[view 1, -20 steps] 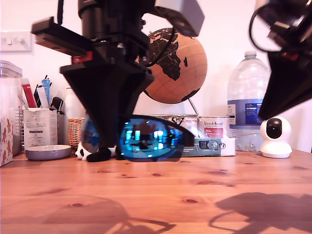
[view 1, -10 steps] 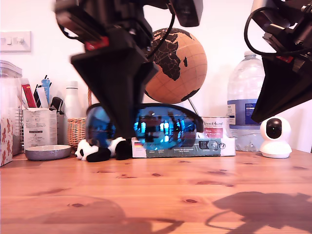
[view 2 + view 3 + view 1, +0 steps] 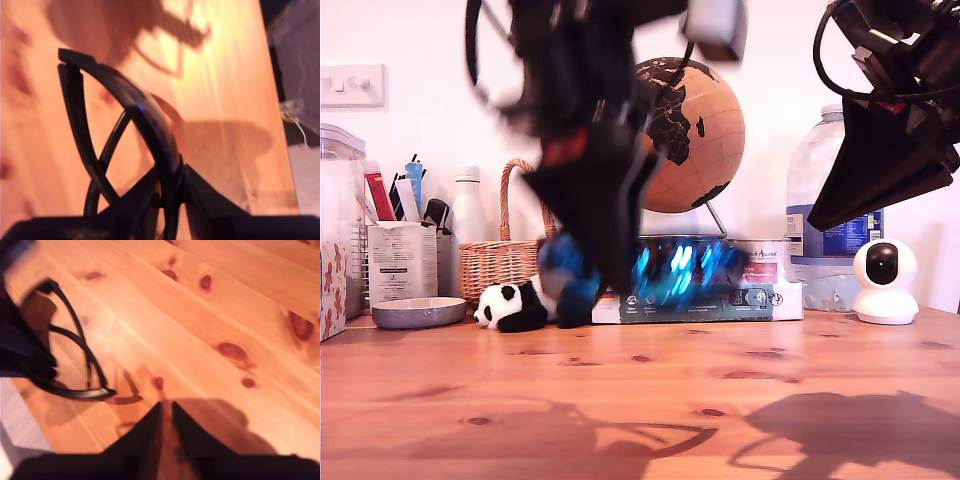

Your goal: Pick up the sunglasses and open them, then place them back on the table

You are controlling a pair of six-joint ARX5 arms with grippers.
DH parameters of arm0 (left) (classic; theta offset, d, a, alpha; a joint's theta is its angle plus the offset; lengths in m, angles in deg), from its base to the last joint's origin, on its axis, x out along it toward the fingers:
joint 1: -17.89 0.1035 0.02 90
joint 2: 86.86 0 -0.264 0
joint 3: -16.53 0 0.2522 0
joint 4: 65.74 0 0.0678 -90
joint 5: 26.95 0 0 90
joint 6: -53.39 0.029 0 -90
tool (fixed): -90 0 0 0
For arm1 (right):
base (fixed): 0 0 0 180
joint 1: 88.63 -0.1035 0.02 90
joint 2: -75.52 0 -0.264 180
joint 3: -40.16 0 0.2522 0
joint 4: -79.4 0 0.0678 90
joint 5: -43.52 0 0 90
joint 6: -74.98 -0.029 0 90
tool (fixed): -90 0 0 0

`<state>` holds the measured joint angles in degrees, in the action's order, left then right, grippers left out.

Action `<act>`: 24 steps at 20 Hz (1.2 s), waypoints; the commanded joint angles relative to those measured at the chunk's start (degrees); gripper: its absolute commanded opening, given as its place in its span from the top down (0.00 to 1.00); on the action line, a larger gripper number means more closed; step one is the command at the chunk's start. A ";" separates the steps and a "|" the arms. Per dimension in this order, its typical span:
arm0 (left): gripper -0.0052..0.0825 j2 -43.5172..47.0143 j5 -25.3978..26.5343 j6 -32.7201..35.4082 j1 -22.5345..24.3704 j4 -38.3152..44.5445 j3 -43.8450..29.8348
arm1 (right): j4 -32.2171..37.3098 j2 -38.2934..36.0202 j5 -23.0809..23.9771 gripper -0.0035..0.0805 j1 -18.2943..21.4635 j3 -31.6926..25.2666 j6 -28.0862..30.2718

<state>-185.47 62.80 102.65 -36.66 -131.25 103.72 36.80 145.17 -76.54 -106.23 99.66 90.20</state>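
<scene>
The sunglasses hang blurred above the table, blue lenses facing the camera, left of centre in the exterior view. My first gripper is shut on them and tilted. In the first wrist view the black frame curves out from the gripper, with the slim arms folded and crossing behind it. My second gripper hangs high at the exterior view's right, apart from the sunglasses. Its fingers are shut with nothing between them. The second wrist view also catches the sunglasses over the table.
Along the back of the table stand a globe, a water bottle, a white camera, flat boxes, a panda toy, a wicker basket, a grey bowl and a pen holder.
My first arm has swung toward the exterior view's right and tilted, carrying the sunglasses with it; both are now motion-blurred. My second gripper has shifted slightly and tilted more.
</scene>
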 commanded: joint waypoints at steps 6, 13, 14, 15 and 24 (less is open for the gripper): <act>0.96 0.90 2.60 4.52 -0.28 7.06 -6.78 | 2.34 1.20 -2.62 0.71 -7.08 0.09 8.09; 0.96 9.68 2.69 4.04 -1.90 13.79 -14.71 | 3.76 2.19 2.60 0.70 -12.15 0.09 10.91; 0.96 11.63 2.69 4.04 -2.10 15.19 -16.26 | 4.35 2.19 2.58 0.70 -12.50 0.09 10.69; 0.96 13.42 2.67 4.02 -2.32 16.15 -17.64 | 4.81 2.21 2.56 0.70 -12.92 0.09 10.69; 0.96 18.10 3.34 5.99 -3.17 21.29 -23.02 | 8.90 2.23 4.87 0.70 -19.67 0.11 10.60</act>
<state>-167.39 66.14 107.94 -39.37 -110.73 81.03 45.20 147.02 -71.98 -125.47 99.66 100.76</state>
